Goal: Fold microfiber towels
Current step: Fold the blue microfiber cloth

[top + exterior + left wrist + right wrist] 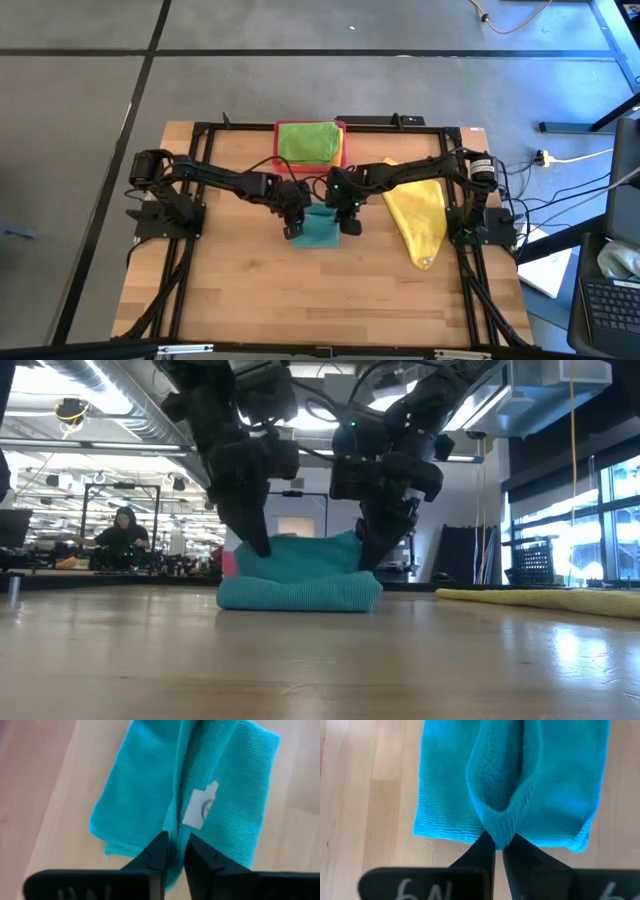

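Two hands pinched the teal towel mid-fold

Both your hands met at the worktop's [250, 290] centre, each grasping an edge of the teal towel [320, 232]. The left hand [174, 851] and the right hand [499, 851] were clenched on a raised fold of it. You seemed to be carrying the lifted edge over the lower layer. Next, you would lay that edge flush, then let go. A green towel [308, 141] sat on the pink tray [343, 152]; a yellow towel [420, 220] waited nearby.
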You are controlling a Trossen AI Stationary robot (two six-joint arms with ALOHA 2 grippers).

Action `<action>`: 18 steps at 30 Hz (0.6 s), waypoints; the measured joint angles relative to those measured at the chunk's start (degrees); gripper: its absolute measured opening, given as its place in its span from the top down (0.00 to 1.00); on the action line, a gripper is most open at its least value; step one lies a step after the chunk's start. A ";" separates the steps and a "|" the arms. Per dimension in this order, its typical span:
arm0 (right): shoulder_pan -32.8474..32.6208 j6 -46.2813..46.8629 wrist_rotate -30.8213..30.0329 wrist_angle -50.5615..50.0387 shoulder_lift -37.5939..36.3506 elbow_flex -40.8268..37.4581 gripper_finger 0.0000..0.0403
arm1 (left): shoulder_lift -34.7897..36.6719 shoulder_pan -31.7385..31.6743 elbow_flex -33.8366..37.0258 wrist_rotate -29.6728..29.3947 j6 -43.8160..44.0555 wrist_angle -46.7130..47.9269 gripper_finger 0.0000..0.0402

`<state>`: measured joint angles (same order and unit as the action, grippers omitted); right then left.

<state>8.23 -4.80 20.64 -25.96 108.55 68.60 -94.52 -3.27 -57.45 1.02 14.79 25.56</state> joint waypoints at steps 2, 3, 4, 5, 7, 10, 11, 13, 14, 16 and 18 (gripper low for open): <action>0.00 0.24 0.00 0.77 0.00 0.02 0.92 | 0.00 -0.05 0.75 -0.79 -0.20 -1.00 0.85; 0.00 0.28 0.00 0.90 0.00 0.02 0.92 | -0.02 -0.08 0.98 -1.46 -0.37 -1.39 0.83; 0.00 0.31 0.00 0.90 0.00 0.02 0.92 | -0.02 -0.09 1.07 -2.69 -0.39 -1.74 0.82; 0.00 0.31 0.00 0.90 0.00 0.02 0.92 | -0.02 -0.06 1.07 -4.18 -0.37 -2.01 0.81; 0.02 0.84 -0.42 0.75 0.00 0.02 0.92 | -0.02 -0.07 1.07 -7.56 -0.19 -2.49 0.79; 0.22 3.26 -4.27 -0.54 0.00 0.02 0.92 | -0.02 -0.11 1.07 -10.77 -0.13 -2.43 0.78; 0.37 4.18 -5.25 -0.88 0.00 0.02 0.92 | -0.02 -0.24 1.07 -10.85 -0.13 -2.38 0.78; 0.76 5.02 -5.70 -1.52 0.00 0.02 0.92 | -0.02 -0.36 1.07 -10.99 0.12 -2.33 0.77; 0.91 5.55 -5.87 -1.80 0.00 0.02 0.92 | -0.02 -0.37 1.07 -11.05 0.55 -2.29 0.77; 1.24 6.12 -6.03 -2.50 0.00 0.03 0.92 | -0.02 -0.37 1.07 -11.76 2.29 -2.23 0.78; 1.59 6.92 -6.03 -3.51 0.00 0.04 0.92 | -0.02 -0.37 1.07 -12.22 4.94 -2.08 0.78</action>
<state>9.82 2.12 14.61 -29.47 108.55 68.64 -94.54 -3.64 -56.38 -11.20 19.72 23.48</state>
